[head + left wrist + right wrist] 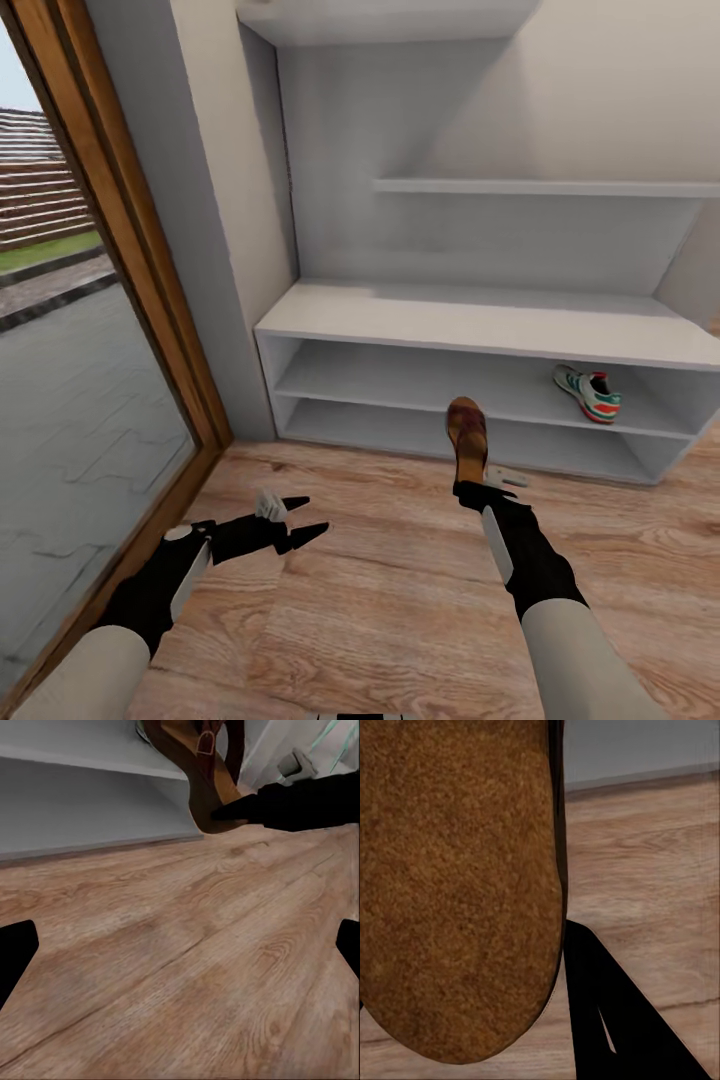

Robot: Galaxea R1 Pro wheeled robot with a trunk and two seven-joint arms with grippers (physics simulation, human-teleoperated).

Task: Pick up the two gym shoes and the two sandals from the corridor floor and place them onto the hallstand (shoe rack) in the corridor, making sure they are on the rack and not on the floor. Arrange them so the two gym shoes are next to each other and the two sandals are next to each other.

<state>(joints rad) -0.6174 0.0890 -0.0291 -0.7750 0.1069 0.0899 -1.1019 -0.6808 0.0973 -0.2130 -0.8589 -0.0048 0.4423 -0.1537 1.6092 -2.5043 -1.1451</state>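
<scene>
Brown sandal gripped by right gripper, raised before white shoe rack. Sneaker on upper shelf. Left gripper open, empty, above wood floor.

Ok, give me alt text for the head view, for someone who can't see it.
The right gripper holds a brown sandal upright before the pale hallstand, where one gym shoe sits on a lower shelf. The left gripper hovers open above the wood floor.
</scene>
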